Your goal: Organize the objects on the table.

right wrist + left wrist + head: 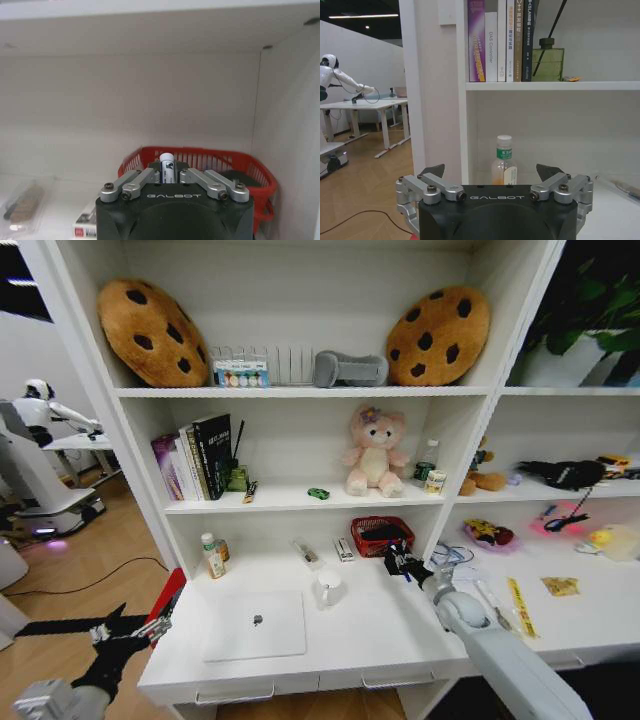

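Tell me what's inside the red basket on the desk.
The red basket holds something dark, visible in the head and right wrist views; what it is can't be told. The right gripper, shut on a white pen, hides the front of the basket's inside.

bright, even indoor light | soft shadows under shelves | head view edges bowed, corners dim

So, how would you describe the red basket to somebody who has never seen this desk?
Find the long white desk under the shelves, with the closed laptop lying on it. At the back right of its alcove stands the red basket, right next to the right gripper. It is the sole red, mesh-walled container there.
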Tool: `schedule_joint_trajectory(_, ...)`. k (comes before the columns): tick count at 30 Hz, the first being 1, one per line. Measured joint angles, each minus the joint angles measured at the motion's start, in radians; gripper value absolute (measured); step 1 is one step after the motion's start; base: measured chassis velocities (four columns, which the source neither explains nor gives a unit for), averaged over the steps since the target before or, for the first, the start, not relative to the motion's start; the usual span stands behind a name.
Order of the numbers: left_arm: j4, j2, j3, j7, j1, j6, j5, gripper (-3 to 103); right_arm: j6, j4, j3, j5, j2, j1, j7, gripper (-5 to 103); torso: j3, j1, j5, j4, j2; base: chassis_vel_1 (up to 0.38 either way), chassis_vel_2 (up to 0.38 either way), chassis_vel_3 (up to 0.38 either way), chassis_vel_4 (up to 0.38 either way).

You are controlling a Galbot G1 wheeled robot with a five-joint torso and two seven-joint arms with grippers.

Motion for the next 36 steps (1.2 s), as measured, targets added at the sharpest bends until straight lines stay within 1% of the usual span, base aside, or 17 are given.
schedule_joint_trajectory(4,0.000,0.000,0.000,0.000,0.000,0.000,0.000,100,0.016,-0.041,-0.008,-0.004,0.007,0.044,0.002,13,0.000,0.000,0.0001,-0.0004,0.000,0.000,0.000,0.000,0.000)
schedule_joint_trajectory(8,0.000,0.000,0.000,0.000,0.000,0.000,0.000,100,0.039,-0.075,-0.020,0.005,0.019,0.114,0.038,13,0.000,0.000,-0.0002,-0.0002,0.000,0.000,0.000,0.000,0.000)
schedule_joint_trajectory(9,0.000,0.000,0.000,0.000,0.000,0.000,0.000,100,0.074,-0.109,-0.032,-0.011,0.027,0.145,0.053,13,0.000,0.000,-0.0002,0.0000,0.000,0.000,0.000,0.000,0.000)
schedule_joint_trajectory(10,0.000,0.000,0.000,0.000,0.000,0.000,0.000,100,0.074,-0.109,-0.032,-0.011,0.027,0.145,0.053,13,0.000,0.000,-0.0002,0.0000,0.000,0.000,0.000,0.000,0.000)
schedule_joint_trajectory(13,0.000,0.000,0.000,0.000,0.000,0.000,0.000,100,0.144,-0.170,-0.041,-0.042,0.050,0.191,0.081,13,0.000,0.000,-0.0001,-0.0001,0.000,0.000,0.000,0.000,0.000)
schedule_joint_trajectory(14,0.000,0.000,0.000,0.000,0.000,0.000,0.000,100,0.144,-0.170,-0.041,-0.042,0.050,0.191,0.081,13,0.000,0.000,-0.0001,-0.0001,0.000,0.000,0.000,0.000,0.000)
schedule_joint_trajectory(16,0.000,0.000,0.000,0.000,0.000,0.000,0.000,100,0.204,-0.219,-0.040,-0.061,0.062,0.201,0.088,13,0.000,0.000,0.0000,0.0000,0.000,0.000,0.000,0.000,0.000)
schedule_joint_trajectory(17,0.000,0.000,0.000,0.000,0.000,0.000,0.000,100,0.204,-0.219,-0.040,-0.061,0.062,0.201,0.088,13,0.000,0.000,0.0000,0.0000,0.000,0.000,0.000,0.000,0.000)
schedule_joint_trajectory(20,0.000,0.000,0.000,0.000,0.000,0.000,0.000,100,0.262,-0.286,-0.045,-0.100,0.075,0.214,0.079,13,0.000,0.000,-0.0001,-0.0005,0.000,0.000,0.000,0.000,0.000)
schedule_joint_trajectory(21,0.000,0.000,0.000,0.000,0.000,0.000,0.000,100,0.262,-0.286,-0.045,-0.100,0.075,0.214,0.079,13,0.000,0.000,-0.0001,-0.0005,0.000,0.000,0.000,0.000,0.000)
schedule_joint_trajectory(25,0.000,0.000,0.000,0.000,0.000,0.000,0.000,100,0.346,-0.367,-0.061,-0.131,0.105,0.249,0.064,13,0.000,0.000,0.0000,-0.0001,0.000,0.000,0.000,0.000,0.000)
schedule_joint_trajectory(30,0.000,0.000,0.000,0.000,0.000,0.000,0.000,100,0.392,-0.415,-0.085,-0.149,0.128,0.273,0.060,13,0.000,0.000,0.0000,-0.0001,0.000,0.000,0.000,0.000,0.000)
schedule_joint_trajectory(32,0.000,0.000,0.000,0.000,0.000,0.000,0.000,100,0.398,-0.423,-0.088,-0.152,0.134,0.276,0.060,13,0.000,0.000,-0.0001,-0.0001,0.000,0.000,0.000,0.000,0.000)
schedule_joint_trajectory(33,0.000,0.000,0.000,0.000,0.000,0.000,0.000,100,0.407,-0.434,-0.089,-0.157,0.143,0.278,0.047,13,0.000,0.000,-0.0001,-0.0001,0.000,0.000,0.000,0.000,0.000)
schedule_joint_trajectory(34,0.000,0.000,0.000,0.000,0.000,0.000,0.000,100,0.416,-0.442,-0.088,-0.165,0.150,0.278,0.033,9,0.000,0.000,-0.0001,-0.0002,0.000,0.000,0.000,0.000,0.000)
schedule_joint_trajectory(35,0.000,0.000,0.000,0.000,0.000,0.000,0.000,100,0.416,-0.442,-0.088,-0.165,0.150,0.278,0.033,9,0.000,0.000,-0.0001,-0.0002,0.000,0.000,0.000,0.000,0.000)
schedule_joint_trajectory(36,0.000,0.000,0.000,0.000,0.000,0.000,0.000,100,0.429,-0.452,-0.088,-0.175,0.158,0.280,0.028,13,0.000,0.000,-0.0001,-0.0003,0.000,0.000,0.000,0.000,0.000)
